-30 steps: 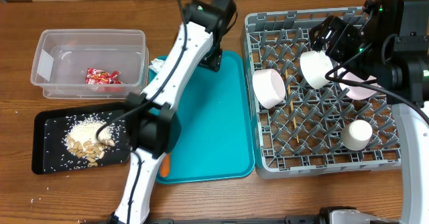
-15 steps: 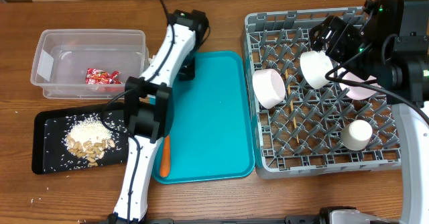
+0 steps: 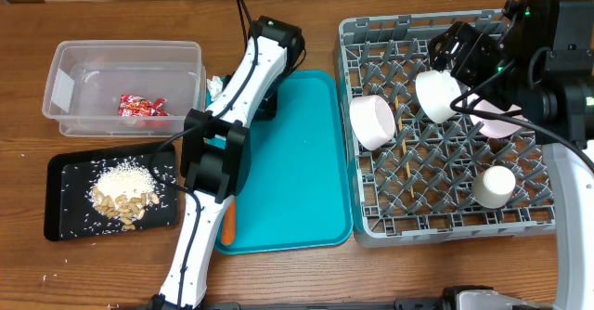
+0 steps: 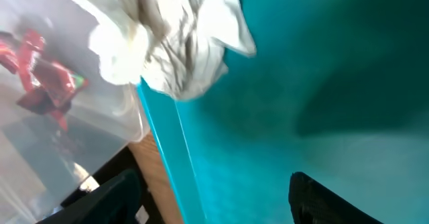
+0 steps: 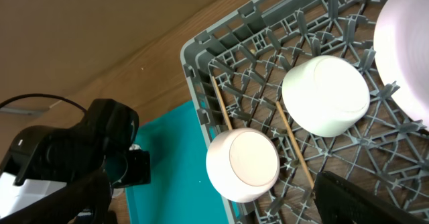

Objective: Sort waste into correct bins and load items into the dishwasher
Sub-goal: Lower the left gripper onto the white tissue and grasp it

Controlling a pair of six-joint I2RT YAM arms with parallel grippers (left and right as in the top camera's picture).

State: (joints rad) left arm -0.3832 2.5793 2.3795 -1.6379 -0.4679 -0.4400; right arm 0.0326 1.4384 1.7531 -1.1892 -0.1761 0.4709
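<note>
Loosely crumpled, the white tissue [image 4: 167, 43] seemingly overlaps the tray [image 4: 281, 83].

It looks like a robotics lab bench staged as a kitchen: a wooden table [image 3: 111, 4], a white robot arm [image 3: 246, 83] at centre, a black robot arm [image 3: 557, 41] at upper right, and a grey dish rack [image 3: 436, 232] at right beside a teal tray [image 3: 297, 161].

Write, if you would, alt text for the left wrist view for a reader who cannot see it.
A crumpled white tissue lies at the edge of a teal tray, beside a clear tub holding a red wrapper. The left gripper hangs over the tray, its jaws open with nothing between them.
</note>
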